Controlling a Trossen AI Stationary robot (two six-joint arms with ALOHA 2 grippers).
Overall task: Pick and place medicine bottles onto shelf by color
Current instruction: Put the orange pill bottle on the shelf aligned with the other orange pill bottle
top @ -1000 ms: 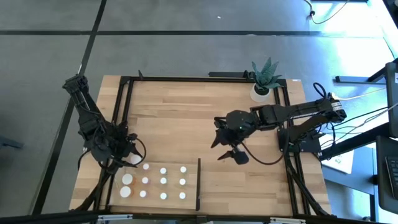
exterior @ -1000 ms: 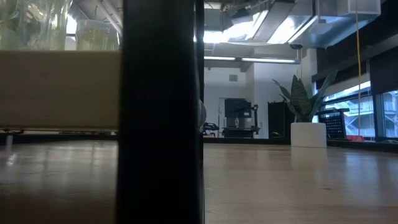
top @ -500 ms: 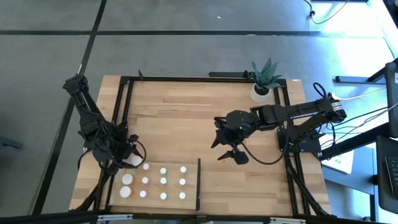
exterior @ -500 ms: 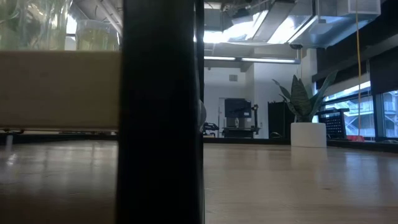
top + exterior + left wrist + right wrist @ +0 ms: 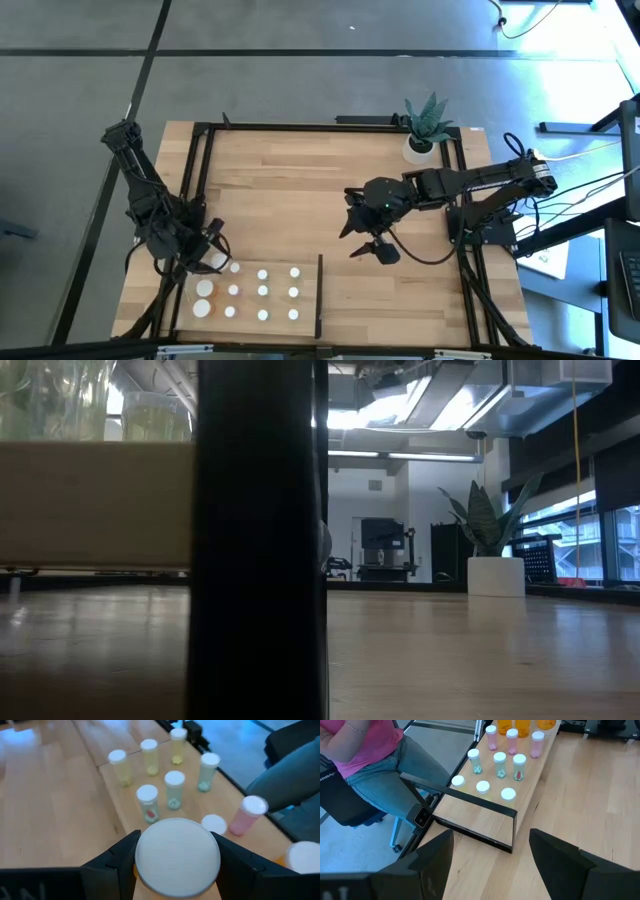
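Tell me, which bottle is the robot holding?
The big white-capped bottle, clamped between the left gripper's fingers at the shelf's corner. The other bottles stand free on the shelf, untouched.

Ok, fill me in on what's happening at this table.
The left gripper is shut on a large white-capped bottle at the shelf's end farthest from its black strip, where the other bottles stand in rows. The right gripper hangs open over the middle of the table, holding nothing. A seated person is beside the table.
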